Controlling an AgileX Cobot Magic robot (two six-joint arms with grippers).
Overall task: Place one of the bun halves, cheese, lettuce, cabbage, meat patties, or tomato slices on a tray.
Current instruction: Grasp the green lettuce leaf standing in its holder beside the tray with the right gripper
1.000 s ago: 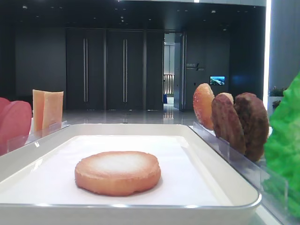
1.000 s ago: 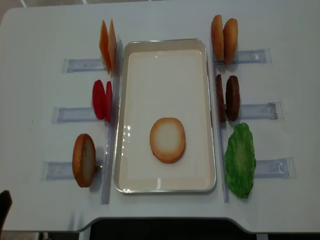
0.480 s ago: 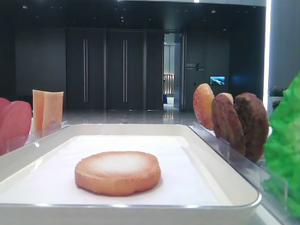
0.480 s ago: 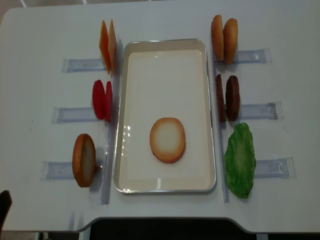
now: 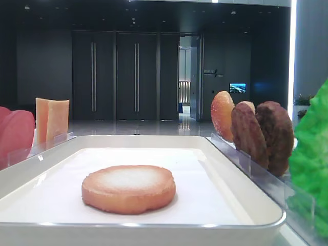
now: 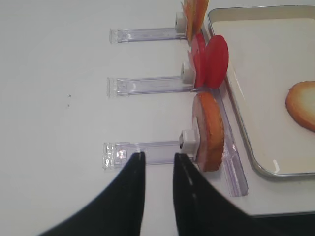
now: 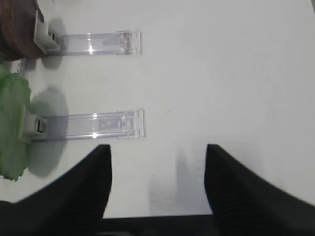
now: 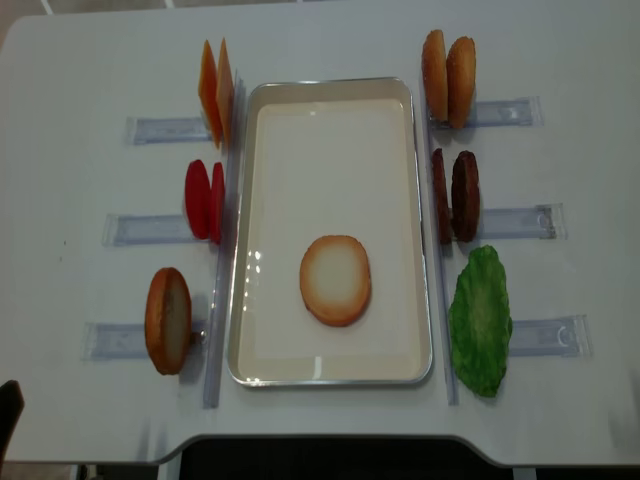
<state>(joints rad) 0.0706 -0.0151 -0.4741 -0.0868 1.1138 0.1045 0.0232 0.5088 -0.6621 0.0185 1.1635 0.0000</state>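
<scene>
In the overhead view a white tray (image 8: 335,100) lies lengthwise in the centre of the pale desk (image 8: 80,60), and one bun half (image 8: 335,280) lies flat on it, pale face up, in the lower middle of the tray, clear of the rim. Left of the tray, three clear holders carry upright pieces: cheese slices (image 8: 215,92) at upper left, tomato slices (image 8: 204,200) below them, and another bun half (image 8: 167,320) on edge at lower left. Right of the tray stand two more bun halves (image 8: 448,77) at upper right, two meat patties (image 8: 455,196) in the middle, and the lettuce (image 8: 480,320) at lower right. In the right wrist view the right hand (image 7: 157,177) sits at the bottom of the frame, its two dark fingers (image 7: 88,182) spread wide apart over bare desk and gripping nothing, with the lettuce at the left edge. In the left wrist view the left hand (image 6: 158,189) rises from the bottom edge, its fingers (image 6: 128,191) parted by a narrow gap with nothing between them, just below the holder of the lower-left bun half.
</scene>
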